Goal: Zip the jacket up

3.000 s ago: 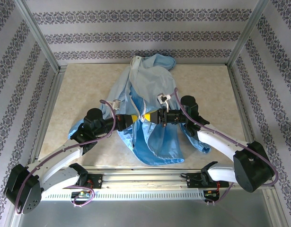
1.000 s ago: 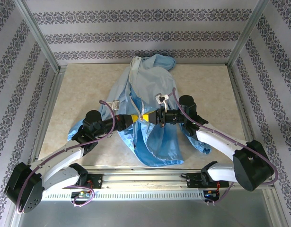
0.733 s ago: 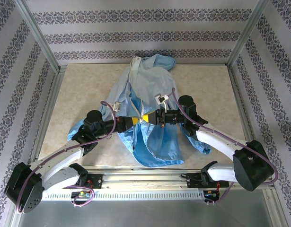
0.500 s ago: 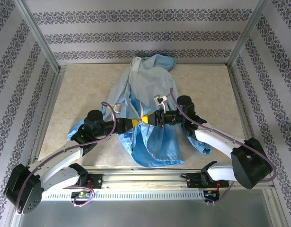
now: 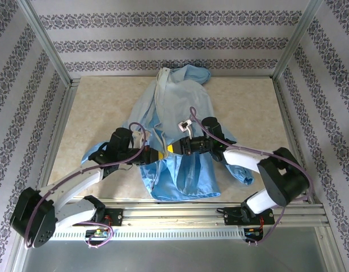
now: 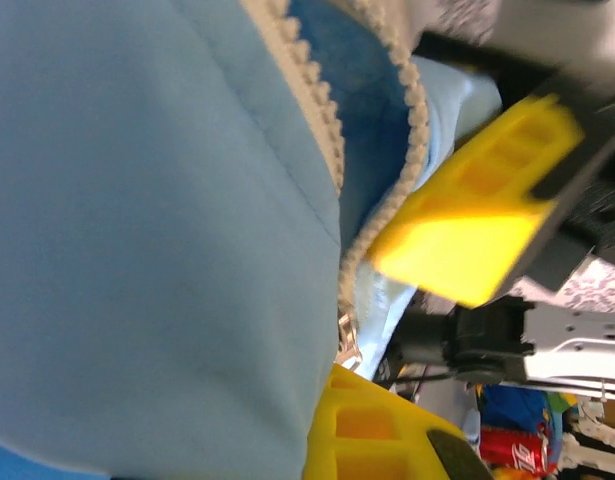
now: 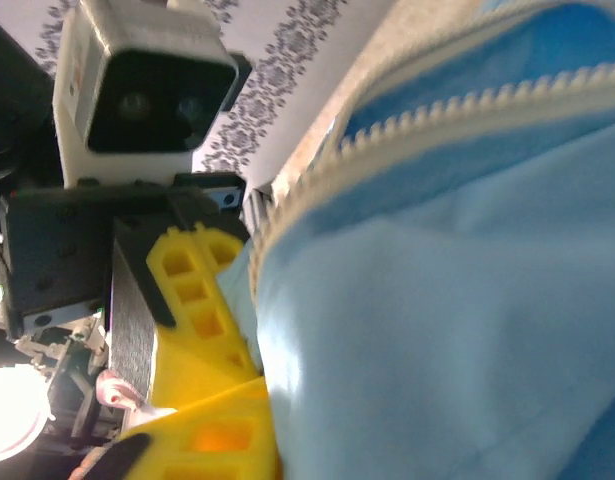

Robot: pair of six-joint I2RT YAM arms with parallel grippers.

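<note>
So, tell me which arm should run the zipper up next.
Probably right: the right pincer sits at the white zipper strip of the light-blue crinkly hooded jacket, while the left pincer grips the fabric, anchoring it.

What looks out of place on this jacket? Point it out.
The jacket lies crumpled on the table, front unzipped: in the left wrist view its two toothed zipper edges curl apart with darker lining between them. The left gripper and right gripper meet at its middle, where the fabric bunches.
</note>
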